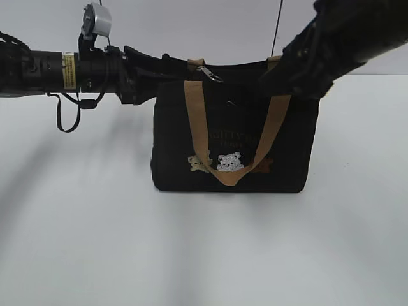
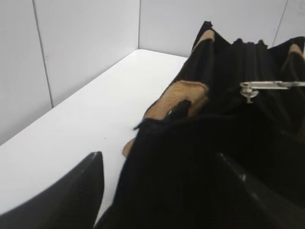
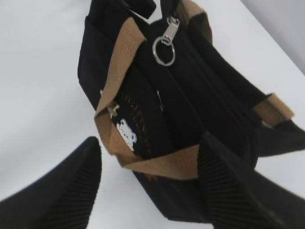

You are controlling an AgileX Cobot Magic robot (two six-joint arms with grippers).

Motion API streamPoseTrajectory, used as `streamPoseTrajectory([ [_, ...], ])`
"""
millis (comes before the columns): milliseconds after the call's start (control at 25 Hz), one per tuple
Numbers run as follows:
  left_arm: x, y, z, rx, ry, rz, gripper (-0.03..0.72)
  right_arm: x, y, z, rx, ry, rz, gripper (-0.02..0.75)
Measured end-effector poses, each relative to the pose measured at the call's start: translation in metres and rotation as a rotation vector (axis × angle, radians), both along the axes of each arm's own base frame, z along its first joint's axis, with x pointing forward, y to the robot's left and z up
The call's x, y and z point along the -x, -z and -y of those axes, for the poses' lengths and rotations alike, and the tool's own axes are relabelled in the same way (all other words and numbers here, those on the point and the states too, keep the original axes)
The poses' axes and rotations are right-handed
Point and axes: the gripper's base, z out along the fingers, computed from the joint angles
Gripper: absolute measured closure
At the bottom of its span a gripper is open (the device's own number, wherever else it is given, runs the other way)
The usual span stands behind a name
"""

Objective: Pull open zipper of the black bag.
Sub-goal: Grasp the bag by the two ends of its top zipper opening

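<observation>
The black bag (image 1: pixel 234 137) stands upright on the white table, its tan handle hanging down the front over small bear pictures. The silver zipper (image 1: pixel 210 74) lies on the bag's top near the left end; in the right wrist view it is a clasp with a ring (image 3: pixel 167 40), and in the left wrist view it is (image 2: pixel 264 86). My left gripper (image 2: pixel 159 157) is open and straddles the bag's left top end, its left finger (image 2: pixel 71 200) clear of the fabric. My right gripper (image 3: pixel 150 139) is open at the bag's right top end, its left finger (image 3: pixel 62 191) over the table.
The white table (image 1: pixel 95 242) stretches around the bag. White walls (image 2: pixel 86 43) meet in a corner behind the table. A cable loop (image 1: pixel 67 115) hangs under the left arm.
</observation>
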Motion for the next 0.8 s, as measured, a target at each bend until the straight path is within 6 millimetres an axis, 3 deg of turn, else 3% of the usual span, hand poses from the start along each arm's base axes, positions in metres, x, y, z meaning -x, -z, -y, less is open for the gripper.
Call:
streamPoseTrajectory([
  [80, -0.002, 0.0, -0.001, -0.004, -0.024, -0.002, 0.239, -0.011, 0.006, -0.01, 0.013, -0.02, 0.011, 0.255],
  [320, -0.005, 0.002, -0.002, -0.023, -0.06, -0.004, 0.63, -0.039, 0.014, -0.032, 0.016, -0.042, 0.078, 0.255],
  [520, -0.005, 0.002, -0.002, -0.024, -0.063, -0.005, 0.644, -0.052, 0.023, -0.047, 0.061, -0.112, 0.153, 0.255],
  [800, -0.006, 0.002, -0.002, -0.025, -0.064, -0.005, 0.644, -0.063, 0.043, -0.053, 0.105, -0.139, 0.158, 0.255],
])
